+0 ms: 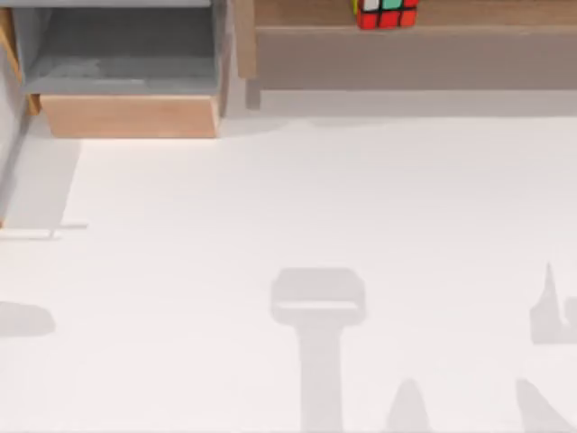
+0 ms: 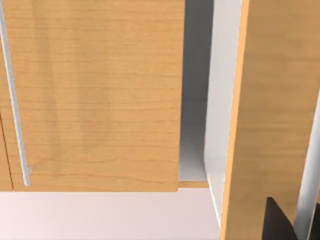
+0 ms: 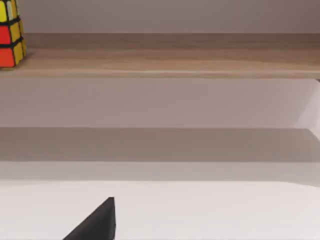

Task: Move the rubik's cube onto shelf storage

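1. Several shadows only on the near white worktop (image 1: 270,207); grippers themselves out of the top view.
2. Dark finger tip (image 3: 97,222) of the right gripper low in the right wrist view, above the worktop; spread or pressed together, cannot tell.
3. Dark finger tip (image 2: 275,222) in the left wrist view, close to a wooden cabinet door (image 2: 95,95); state likewise impossible to tell.
4. Grey-lined box (image 1: 126,81) at far left.
5. Farthest back, right of the box: shelf storage (image 1: 406,59), rubik's cube (image 1: 386,13) resting on its flat board, free of both grippers.
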Controlling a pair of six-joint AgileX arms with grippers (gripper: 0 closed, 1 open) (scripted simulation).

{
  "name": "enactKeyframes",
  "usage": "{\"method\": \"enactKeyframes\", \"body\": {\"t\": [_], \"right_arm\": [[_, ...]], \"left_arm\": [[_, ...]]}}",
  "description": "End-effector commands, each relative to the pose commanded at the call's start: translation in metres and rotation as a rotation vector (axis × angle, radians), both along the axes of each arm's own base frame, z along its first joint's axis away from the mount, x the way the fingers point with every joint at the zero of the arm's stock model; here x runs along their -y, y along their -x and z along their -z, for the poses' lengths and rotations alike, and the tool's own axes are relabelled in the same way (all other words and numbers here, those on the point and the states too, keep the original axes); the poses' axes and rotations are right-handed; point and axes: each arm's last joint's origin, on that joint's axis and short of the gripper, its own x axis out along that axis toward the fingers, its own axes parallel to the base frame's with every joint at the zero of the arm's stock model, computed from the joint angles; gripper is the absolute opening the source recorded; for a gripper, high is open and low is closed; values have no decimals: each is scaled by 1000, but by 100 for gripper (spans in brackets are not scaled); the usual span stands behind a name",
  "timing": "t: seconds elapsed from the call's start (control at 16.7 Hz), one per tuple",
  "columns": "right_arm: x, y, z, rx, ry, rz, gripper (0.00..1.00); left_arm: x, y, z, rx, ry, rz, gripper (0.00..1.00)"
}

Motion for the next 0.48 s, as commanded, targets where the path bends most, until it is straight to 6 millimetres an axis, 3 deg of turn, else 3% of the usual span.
{"method": "enactKeyframes", "body": {"t": [0.48], "right_arm": [[0, 0, 0, 0, 0, 0, 100]], "left_arm": [[1, -5, 6, -26, 23, -2, 0]]}}
